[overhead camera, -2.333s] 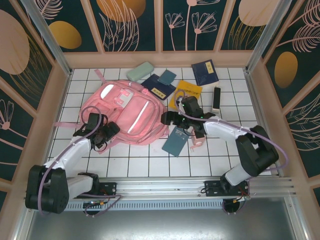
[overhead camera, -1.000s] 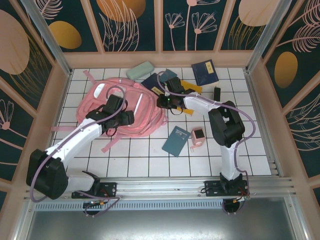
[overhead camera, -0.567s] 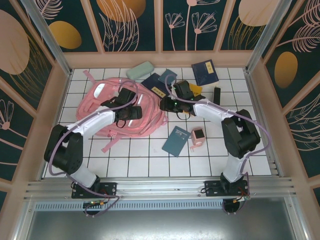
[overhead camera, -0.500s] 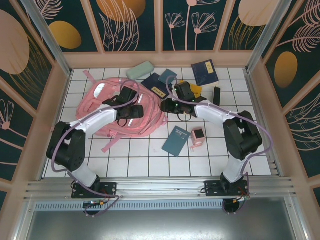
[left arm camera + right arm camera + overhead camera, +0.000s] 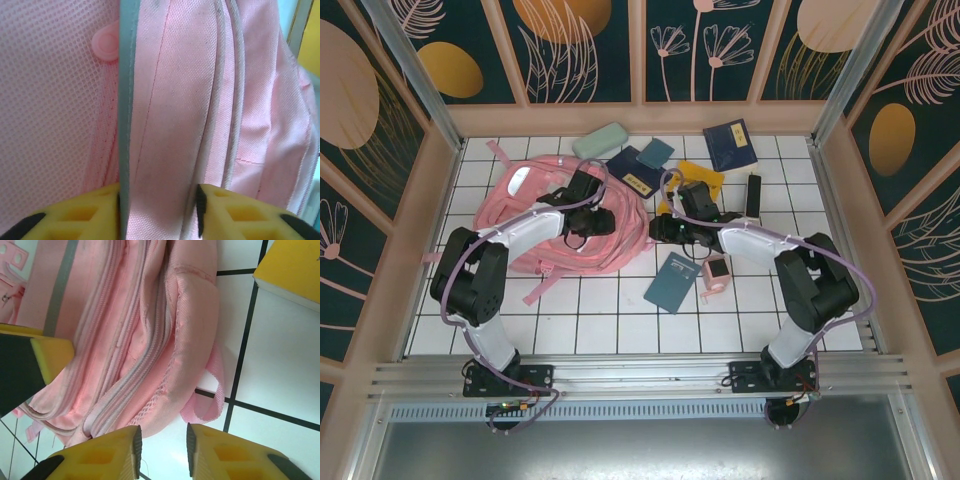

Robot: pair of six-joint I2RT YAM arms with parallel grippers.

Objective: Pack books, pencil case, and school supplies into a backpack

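On the white-tiled desk (image 5: 620,330), nearest the arm bases, a dark teal book (image 5: 672,283) lay flat at an angle. A pink cube gadget (image 5: 717,270) stood just beside its right edge.

Past them, the right end effector (image 5: 660,228) sat low at the right-hand edge of the backpack (image 5: 620,240). In the right wrist view its fingers (image 5: 100,457) were slightly spread, with bare tile in the narrow gap and nothing pinched. The backpack's zippered side and a small pink loop (image 5: 207,390) lay just ahead of them.

The left end effector (image 5: 592,220) rested on top of the backpack, near its middle. In the left wrist view a ridge of pink fabric with grey piping filled the space between its fingers (image 5: 90,215), so it was pinching a fold of the backpack.

The backpack itself lay slumped on the left half of the desk, straps trailing outward.

Beyond the right end effector, a yellow book (image 5: 705,178) showed partly behind the arm, with a black bar (image 5: 753,197) to its right. A navy book (image 5: 632,175) touched the backpack's far right edge. A teal pad (image 5: 655,153) lay just beyond it. A second navy book (image 5: 732,145) lay near the back wall. The pencil case (image 5: 601,141) lay tilted by the backpack's far side.
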